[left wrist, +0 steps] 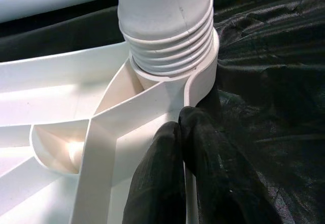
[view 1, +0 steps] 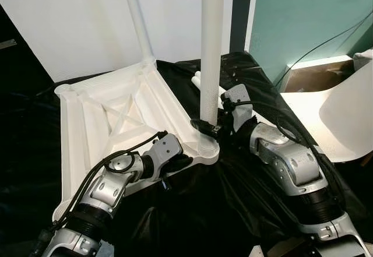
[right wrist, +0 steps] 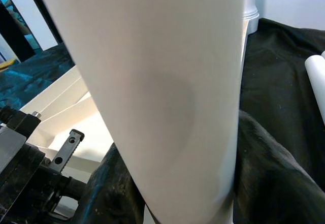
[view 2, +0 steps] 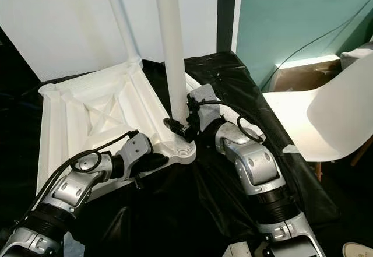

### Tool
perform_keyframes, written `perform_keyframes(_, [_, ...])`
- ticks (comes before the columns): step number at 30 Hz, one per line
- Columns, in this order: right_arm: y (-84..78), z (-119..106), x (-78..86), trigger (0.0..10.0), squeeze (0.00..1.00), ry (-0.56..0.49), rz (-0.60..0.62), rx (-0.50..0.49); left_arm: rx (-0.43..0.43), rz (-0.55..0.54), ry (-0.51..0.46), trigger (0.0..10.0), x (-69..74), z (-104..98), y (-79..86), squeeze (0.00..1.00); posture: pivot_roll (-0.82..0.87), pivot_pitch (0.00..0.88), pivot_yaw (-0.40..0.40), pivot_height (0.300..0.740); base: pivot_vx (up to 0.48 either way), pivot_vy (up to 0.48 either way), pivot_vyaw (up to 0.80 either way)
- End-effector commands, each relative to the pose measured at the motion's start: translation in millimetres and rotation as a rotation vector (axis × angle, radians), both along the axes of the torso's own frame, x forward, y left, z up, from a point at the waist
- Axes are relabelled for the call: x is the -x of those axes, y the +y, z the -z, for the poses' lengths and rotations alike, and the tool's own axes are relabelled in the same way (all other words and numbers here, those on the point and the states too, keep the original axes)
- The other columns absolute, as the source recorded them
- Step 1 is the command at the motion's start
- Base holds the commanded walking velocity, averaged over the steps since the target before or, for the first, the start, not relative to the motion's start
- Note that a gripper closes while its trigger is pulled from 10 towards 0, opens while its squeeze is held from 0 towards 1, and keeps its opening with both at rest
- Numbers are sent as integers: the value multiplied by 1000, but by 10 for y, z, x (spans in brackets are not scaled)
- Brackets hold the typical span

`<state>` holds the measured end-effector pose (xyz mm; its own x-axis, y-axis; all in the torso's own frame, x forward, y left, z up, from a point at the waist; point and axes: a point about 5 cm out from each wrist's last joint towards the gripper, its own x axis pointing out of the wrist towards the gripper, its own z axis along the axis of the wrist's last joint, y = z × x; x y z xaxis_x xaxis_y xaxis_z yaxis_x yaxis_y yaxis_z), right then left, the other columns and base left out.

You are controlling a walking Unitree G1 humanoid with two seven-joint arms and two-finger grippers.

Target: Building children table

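The white children's tabletop [view 1: 111, 111] lies upside down on black cloth. One white leg [view 1: 137, 18] stands in its far corner. A second leg [view 1: 211, 47] stands upright in the near corner socket, with its threaded end [left wrist: 170, 36] partly seated. My right gripper [view 1: 205, 126] is shut around this leg just above the socket, and the leg [right wrist: 167, 92] looms close in the right wrist view. My left gripper [left wrist: 180, 120] is shut on the tabletop's rim beside the same corner, its black fingers [left wrist: 152, 183] pinching the thin white wall.
Loose white legs [view 1: 198, 81] lie on the cloth behind the near corner. A white chair [view 2: 326, 123] stands close on the right. A white panel [view 1: 76, 24] and a teal wall [view 1: 303, 12] rise behind. The black cloth [view 1: 221, 210] covers the work table in front.
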<state>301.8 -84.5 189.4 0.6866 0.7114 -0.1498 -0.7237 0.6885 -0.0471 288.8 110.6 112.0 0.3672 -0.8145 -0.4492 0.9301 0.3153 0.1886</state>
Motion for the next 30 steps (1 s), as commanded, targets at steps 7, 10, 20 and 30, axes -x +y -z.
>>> perform_keyframes(7, [-70, 311, 40, 10000, 0, 124, -41, 97, -45, 9, 81, 10000, 65, 182, 9, 0, 10, 0, 88, 740, 0, 0, 0])
perform_keyframes(10, [-94, 350, 53, 10000, 0, 47, -89, 181, -45, 8, 81, 10000, 73, 188, 10, 0, 14, 0, 87, 740, 0, 0, 0])
perform_keyframes(20, [102, 563, 59, 10000, 0, 11, 90, 61, -50, 16, 93, 10000, 148, 200, 43, 0, 49, 0, 108, 740, 0, 0, 0])
perform_keyframes(30, [307, 454, 33, 10000, 0, -54, 192, -86, -66, 23, 103, 10000, 184, 195, 74, 0, 78, 0, 124, 740, 0, 0, 0])
